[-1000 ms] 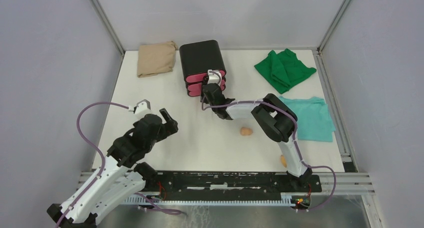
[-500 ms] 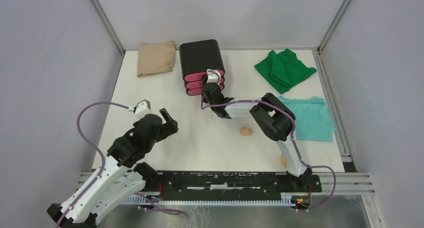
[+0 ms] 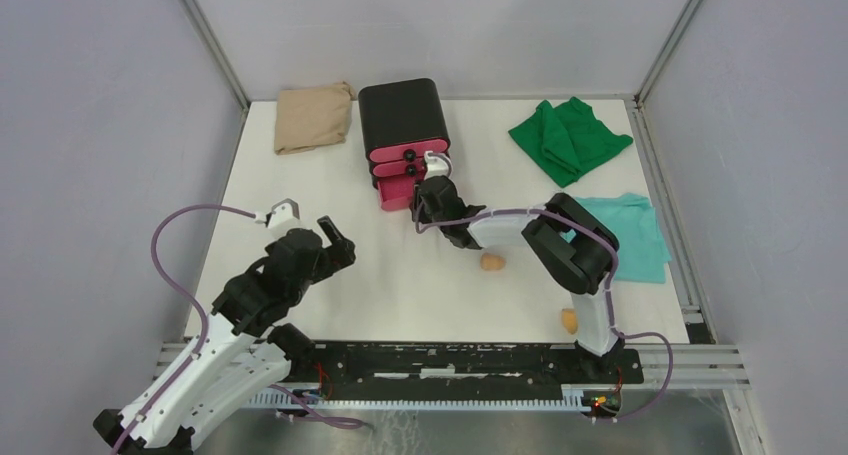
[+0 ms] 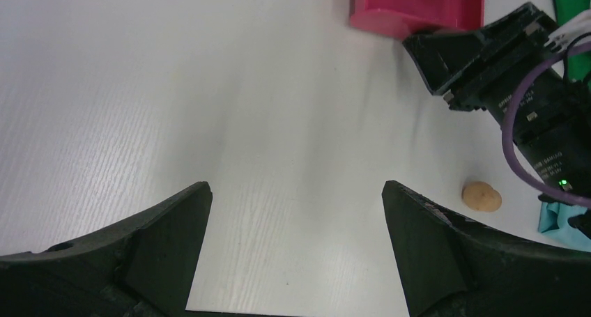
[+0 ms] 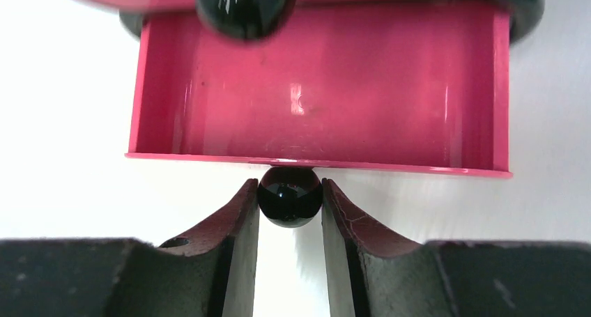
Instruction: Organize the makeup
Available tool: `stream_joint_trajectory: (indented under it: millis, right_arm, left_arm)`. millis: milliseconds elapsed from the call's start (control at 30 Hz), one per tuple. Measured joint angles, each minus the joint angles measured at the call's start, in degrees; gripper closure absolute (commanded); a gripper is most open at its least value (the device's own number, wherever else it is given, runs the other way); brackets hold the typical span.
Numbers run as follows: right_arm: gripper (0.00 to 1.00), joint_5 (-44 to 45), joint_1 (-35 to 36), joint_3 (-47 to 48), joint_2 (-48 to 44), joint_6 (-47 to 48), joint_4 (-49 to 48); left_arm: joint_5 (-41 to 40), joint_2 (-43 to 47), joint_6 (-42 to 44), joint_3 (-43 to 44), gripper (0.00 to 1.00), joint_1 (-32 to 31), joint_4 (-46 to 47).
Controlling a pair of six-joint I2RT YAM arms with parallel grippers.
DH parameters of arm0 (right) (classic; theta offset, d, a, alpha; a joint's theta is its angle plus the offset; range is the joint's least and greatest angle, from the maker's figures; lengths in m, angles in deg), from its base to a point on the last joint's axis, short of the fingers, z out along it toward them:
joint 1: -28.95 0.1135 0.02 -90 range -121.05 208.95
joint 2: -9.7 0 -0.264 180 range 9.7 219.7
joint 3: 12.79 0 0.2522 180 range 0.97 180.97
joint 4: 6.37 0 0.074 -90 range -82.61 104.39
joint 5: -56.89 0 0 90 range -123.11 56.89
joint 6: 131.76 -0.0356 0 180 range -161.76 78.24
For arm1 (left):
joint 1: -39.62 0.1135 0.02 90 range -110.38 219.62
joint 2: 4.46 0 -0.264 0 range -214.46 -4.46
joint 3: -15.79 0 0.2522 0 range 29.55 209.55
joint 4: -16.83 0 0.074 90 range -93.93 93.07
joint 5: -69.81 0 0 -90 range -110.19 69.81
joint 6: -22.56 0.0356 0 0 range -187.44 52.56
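Presently, the right gripper point(image 5: 289, 200) is seen clamped on the black knob point(image 5: 289, 191) of the lowest pink drawer point(image 5: 320, 108), which stands open from the black box point(image 3: 402, 115). The left gripper point(image 4: 296, 212) is held with jaws apart above the table point(image 4: 139, 87). One tan sponge point(image 3: 491, 262) is noted between 4 and 5 o'clock from the right gripper, apart from it. A second sponge point(image 3: 568, 321) lies at 4 o'clock of the first, beside the right arm's base.

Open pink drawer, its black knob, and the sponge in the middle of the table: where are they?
Open drawer point(image 5: 313, 94): right wrist view, on its inside floor.
Knob point(image 5: 289, 195): right wrist view, on its shiny front.
Sponge point(image 3: 491, 262): top view, on its middle.
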State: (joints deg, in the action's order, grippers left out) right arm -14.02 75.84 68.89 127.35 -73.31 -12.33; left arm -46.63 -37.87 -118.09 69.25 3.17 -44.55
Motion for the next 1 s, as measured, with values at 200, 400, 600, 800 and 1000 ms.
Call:
stream_joint_trajectory:
  millis: [200,400,600,800,1000]
  right_arm:
    - [0.7,-1.5,1.9,-9.2,-7.7,-0.9,2.3]
    - [0.28,-2.7,2.6,-12.5,-10.4,-0.9,5.5]
    - [0.01,2.0,2.6,-13.5,-20.7,0.4,17.9]
    - [0.01,11.3,1.4,-17.6,-40.5,-3.3,33.2]
    - [0.01,12.7,-8.6,-19.7,-52.7,-13.6,57.0]
  left_arm:
    - [0.0,-0.1,0.0,0.0,0.0,0.0,0.2]
    - [1.3,-0.4,0.0,0.0,0.01,0.0,2.2]
    - [3.6,-2.1,0.0,0.0,0.01,0.0,4.5]
    - [8.5,-7.5,1.0,0.6,0.01,-1.6,9.0]
    - [3.7,-25.3,2.4,8.8,0.01,-19.8,11.8]
